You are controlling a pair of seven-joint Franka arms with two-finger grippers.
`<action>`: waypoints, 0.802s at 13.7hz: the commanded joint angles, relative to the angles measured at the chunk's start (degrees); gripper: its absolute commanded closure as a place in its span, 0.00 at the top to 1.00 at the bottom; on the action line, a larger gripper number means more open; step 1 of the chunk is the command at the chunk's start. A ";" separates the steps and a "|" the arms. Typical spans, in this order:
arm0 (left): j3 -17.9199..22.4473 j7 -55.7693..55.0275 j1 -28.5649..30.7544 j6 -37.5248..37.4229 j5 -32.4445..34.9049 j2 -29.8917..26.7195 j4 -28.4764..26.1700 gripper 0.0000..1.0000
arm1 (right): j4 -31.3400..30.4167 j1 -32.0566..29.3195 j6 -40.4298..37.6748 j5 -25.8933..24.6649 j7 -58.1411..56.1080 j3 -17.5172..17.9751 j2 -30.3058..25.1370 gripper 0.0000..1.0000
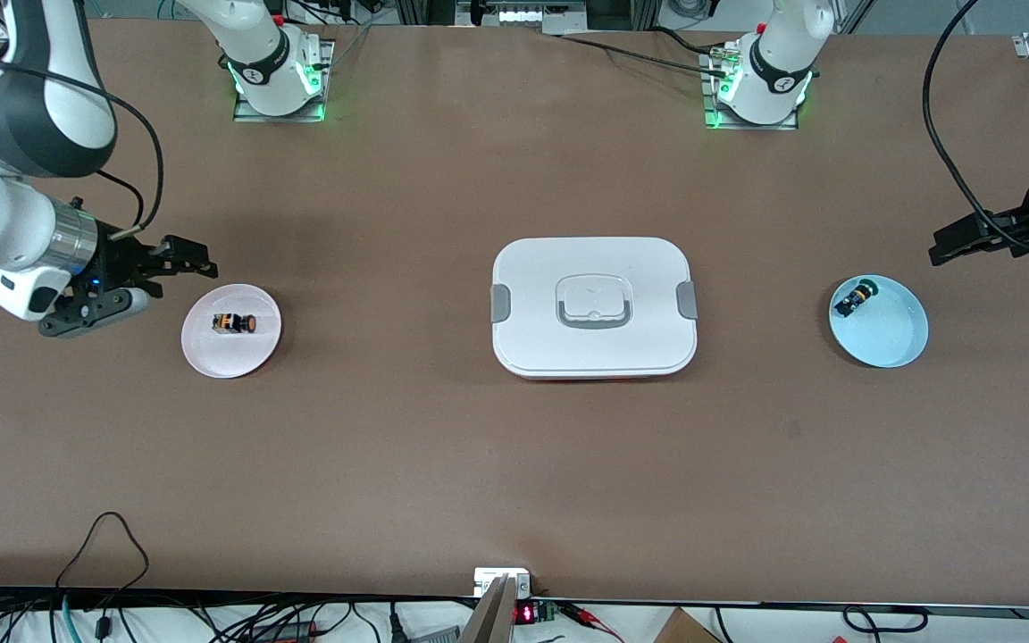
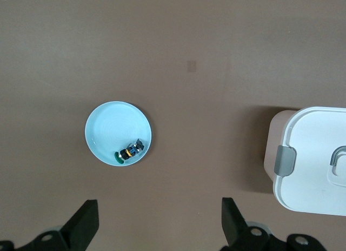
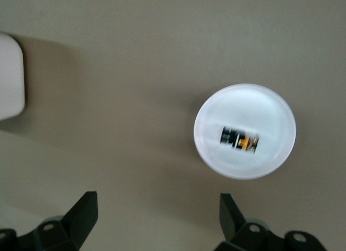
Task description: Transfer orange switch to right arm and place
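Observation:
The orange switch (image 1: 234,323) lies on its side on a small white plate (image 1: 211,353) toward the right arm's end of the table. My right gripper (image 1: 177,282) is open and empty, up beside that plate. In the right wrist view the switch (image 3: 239,139) lies on the plate (image 3: 270,105), ahead of the open gripper (image 3: 157,199). My left gripper (image 1: 992,268) is open and empty, up beside the blue plate; the left wrist view shows it (image 2: 159,207) wide open with the plate ahead of it.
A light blue plate (image 1: 890,335) toward the left arm's end holds a black switch with a green cap (image 1: 856,297); both also show in the left wrist view (image 2: 108,126). A white lidded box (image 1: 550,348) sits at the table's middle.

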 commanded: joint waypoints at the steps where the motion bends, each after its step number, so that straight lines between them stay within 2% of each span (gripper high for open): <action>1: -0.03 0.43 0.32 0.30 -0.92 -1.05 -0.47 1.00 | 4.42 0.04 -8.58 -0.04 8.93 0.07 -1.78 1.00; 3: -0.03 0.35 0.32 0.30 -0.92 -1.05 -0.38 1.00 | 10.56 0.48 -15.00 -5.63 8.42 0.07 -1.96 1.00; 5: -0.12 0.34 0.32 0.30 -0.92 -1.05 -0.29 1.00 | 13.57 0.31 -15.21 -11.97 7.80 -0.02 -2.31 1.00; 7: -0.12 0.43 0.32 0.30 -1.01 -1.05 -0.29 1.00 | 14.28 -1.53 -12.42 -14.27 8.50 -1.33 -2.14 1.00; 11: -0.12 0.34 0.32 0.30 -1.01 -1.05 -0.21 1.00 | 13.06 -5.59 -8.45 -15.16 8.77 -0.81 -1.79 1.00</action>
